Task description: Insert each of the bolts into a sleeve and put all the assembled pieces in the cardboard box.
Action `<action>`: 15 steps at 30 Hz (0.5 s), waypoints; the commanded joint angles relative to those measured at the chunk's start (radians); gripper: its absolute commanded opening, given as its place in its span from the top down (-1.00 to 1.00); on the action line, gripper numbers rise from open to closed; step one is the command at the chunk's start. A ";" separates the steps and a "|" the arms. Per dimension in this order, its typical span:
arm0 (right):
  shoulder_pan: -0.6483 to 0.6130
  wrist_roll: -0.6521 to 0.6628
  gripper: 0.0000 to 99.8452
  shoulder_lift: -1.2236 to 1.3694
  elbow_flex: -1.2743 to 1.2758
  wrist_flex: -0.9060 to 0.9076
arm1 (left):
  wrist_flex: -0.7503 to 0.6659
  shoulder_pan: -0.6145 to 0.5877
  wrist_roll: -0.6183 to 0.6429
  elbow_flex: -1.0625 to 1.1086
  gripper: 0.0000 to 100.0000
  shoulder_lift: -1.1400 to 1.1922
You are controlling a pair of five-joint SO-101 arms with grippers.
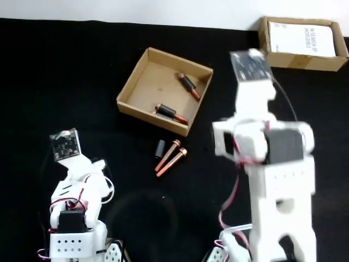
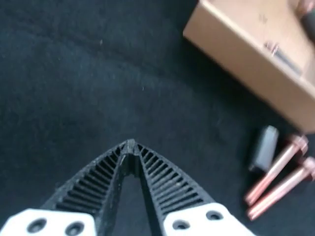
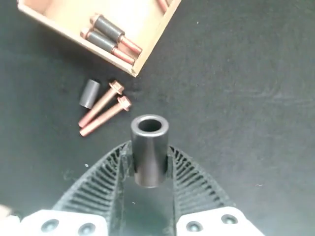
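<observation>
While the right tool clamps a sleeve, two bolts lie loose.
Left tool, pinched together and empty, should grip one near its head.

L fingers tips touching, sleeve beside 2 bolts, cardboard box nr

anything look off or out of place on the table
Nothing stands out: three assembled pieces lie in the cardboard box, two bolts and a loose sleeve lie beside it, and the right claw holds a second sleeve.
</observation>
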 commanded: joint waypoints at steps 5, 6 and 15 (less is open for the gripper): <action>0.140 -0.049 0.99 -0.381 0.461 -0.257 | 0.100 0.036 -0.175 -0.282 0.98 0.056; 0.166 -0.048 0.99 -0.417 0.515 -0.288 | 0.106 0.045 -0.176 -0.321 0.98 0.101; 0.446 0.101 0.99 -0.704 0.895 -0.570 | 0.313 0.297 -0.176 -0.840 0.98 0.771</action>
